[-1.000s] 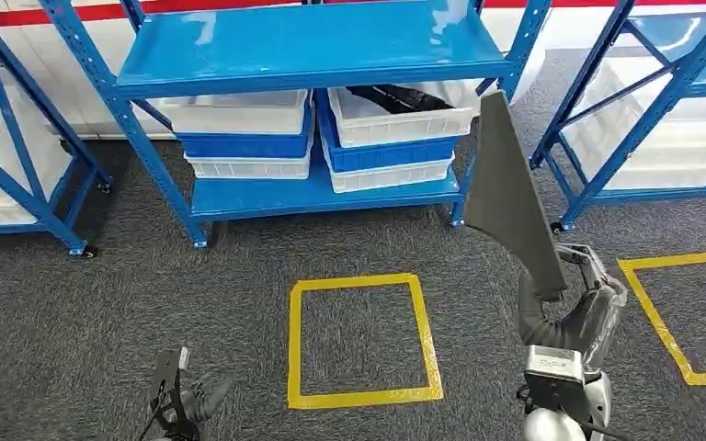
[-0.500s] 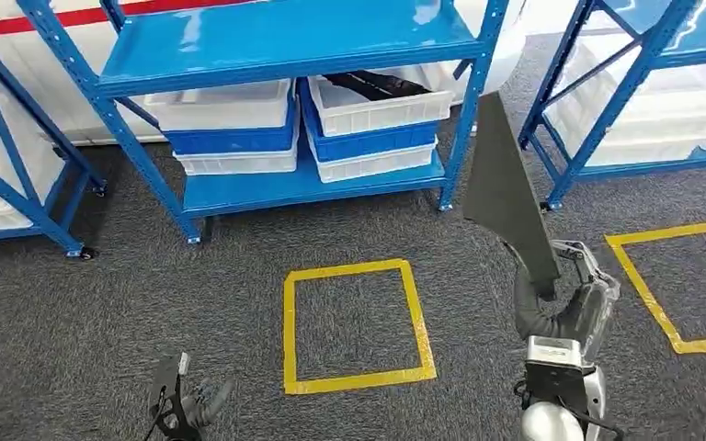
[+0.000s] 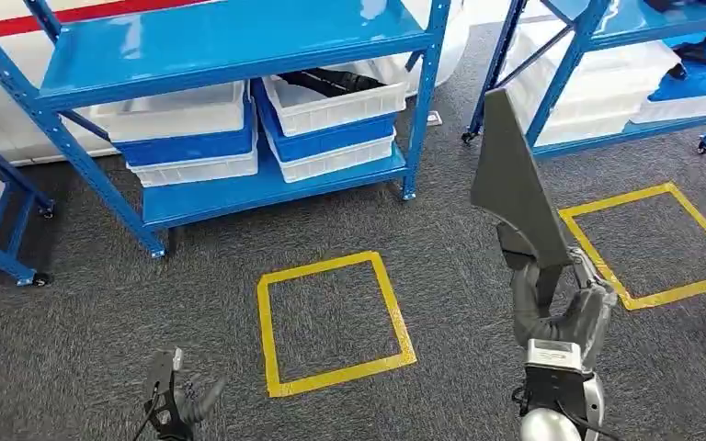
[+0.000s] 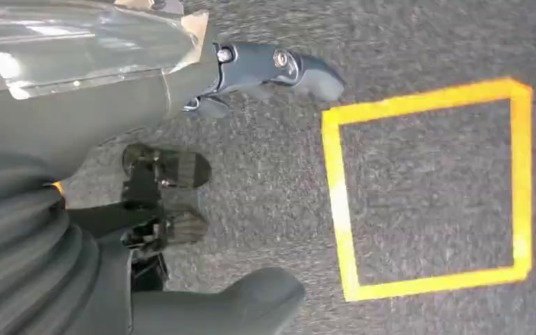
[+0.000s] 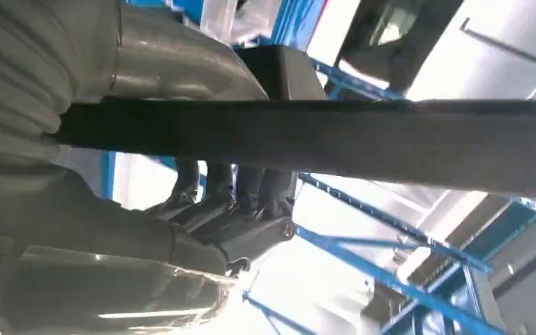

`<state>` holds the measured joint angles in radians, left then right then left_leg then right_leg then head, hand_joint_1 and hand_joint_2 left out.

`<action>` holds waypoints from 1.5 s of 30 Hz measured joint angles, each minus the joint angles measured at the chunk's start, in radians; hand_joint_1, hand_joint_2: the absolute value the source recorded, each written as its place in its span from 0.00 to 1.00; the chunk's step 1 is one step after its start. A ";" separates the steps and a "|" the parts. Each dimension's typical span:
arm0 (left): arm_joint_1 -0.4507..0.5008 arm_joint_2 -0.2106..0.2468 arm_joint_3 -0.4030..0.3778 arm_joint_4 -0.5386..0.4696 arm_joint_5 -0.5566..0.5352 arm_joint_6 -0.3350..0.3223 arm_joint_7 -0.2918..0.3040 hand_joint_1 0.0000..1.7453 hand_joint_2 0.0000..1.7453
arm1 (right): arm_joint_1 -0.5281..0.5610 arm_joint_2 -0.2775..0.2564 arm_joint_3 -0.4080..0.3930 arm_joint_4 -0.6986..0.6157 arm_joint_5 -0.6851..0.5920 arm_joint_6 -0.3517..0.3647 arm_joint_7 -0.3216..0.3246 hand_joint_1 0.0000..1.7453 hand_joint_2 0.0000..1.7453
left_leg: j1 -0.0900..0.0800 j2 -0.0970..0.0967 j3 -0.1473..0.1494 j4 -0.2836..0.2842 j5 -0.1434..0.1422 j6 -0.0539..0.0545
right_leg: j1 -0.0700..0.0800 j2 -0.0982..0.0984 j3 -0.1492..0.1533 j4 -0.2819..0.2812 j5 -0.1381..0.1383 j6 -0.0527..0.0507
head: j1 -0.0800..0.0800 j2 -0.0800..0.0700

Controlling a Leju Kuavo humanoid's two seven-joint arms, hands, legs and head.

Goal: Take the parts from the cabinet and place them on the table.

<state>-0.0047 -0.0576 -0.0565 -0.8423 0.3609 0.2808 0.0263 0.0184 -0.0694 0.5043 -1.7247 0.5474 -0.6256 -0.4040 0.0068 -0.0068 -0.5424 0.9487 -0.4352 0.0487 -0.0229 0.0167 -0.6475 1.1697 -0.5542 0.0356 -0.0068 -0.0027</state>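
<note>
Right hand (image 3: pixel 577 308) clamped on tall dark part (image 3: pixel 515 193), left hand (image 3: pixel 179 400) empty, loose — top-heavy, could tip or slip mid-turn.

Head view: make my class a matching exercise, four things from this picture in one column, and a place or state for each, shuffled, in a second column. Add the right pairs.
Things
1. dark grey part
2. left hand
3. yellow tape square
4. white bin with black parts

Places or states
A. on the blue rack's lower shelf
B. on the grey carpet, nothing inside it
C. held upright by the right hand
D. low, holding nothing

Pairs: 1-C, 2-D, 3-B, 4-A
</note>
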 joint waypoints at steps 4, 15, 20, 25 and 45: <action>0.001 -0.002 -0.002 0.000 -0.027 0.022 -0.008 0.00 1.00 | 0.019 -0.001 -0.011 0.000 0.003 0.000 0.002 1.00 1.00 | 0.004 0.057 -0.004 0.007 -0.003 -0.004 | -0.013 -0.012 -0.037 0.070 0.008 0.034 | 0.001 0.000; 0.047 -0.007 0.047 -0.060 -0.174 0.062 -0.040 0.00 1.00 | 0.066 0.007 -0.054 -0.040 -0.013 0.053 -0.004 1.00 1.00 | 0.014 0.014 -0.078 0.217 -0.160 -0.057 | -0.011 -0.012 0.052 -0.156 0.115 -0.018 | -0.004 0.000; 0.091 -0.007 0.090 -0.094 -0.250 -0.001 -0.013 0.00 1.00 | 0.092 0.015 -0.079 -0.053 0.003 0.069 0.001 1.00 1.00 | 0.012 0.000 -0.077 0.264 -0.149 -0.033 | 0.008 0.048 0.033 -0.155 0.132 -0.031 | -0.003 0.000; 0.118 -0.009 0.141 -0.136 -0.290 -0.063 0.021 0.00 1.00 | 0.106 0.023 -0.099 -0.078 0.016 0.072 0.003 1.00 1.00 | -0.004 -0.058 0.031 0.063 -0.088 -0.002 | 0.006 0.093 0.022 -0.155 0.150 -0.009 | -0.004 0.000; 0.208 -0.122 0.374 -0.326 -0.408 -0.267 0.080 0.00 1.00 | 0.119 0.042 -0.123 -0.108 0.055 0.147 0.032 1.00 1.00 | 0.007 0.021 -0.036 0.163 -0.145 -0.046 | -0.017 -0.027 0.069 -0.165 0.109 -0.017 | 0.001 0.000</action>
<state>0.2029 -0.1801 0.3174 -1.1684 -0.0476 0.0138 0.1068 0.1373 -0.0271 0.3815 -1.8330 0.6027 -0.4784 -0.3719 0.0133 0.0146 -0.5788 1.1118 -0.5806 0.0024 -0.0402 -0.0107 -0.5784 1.0043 -0.4457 0.0184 -0.0061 -0.0027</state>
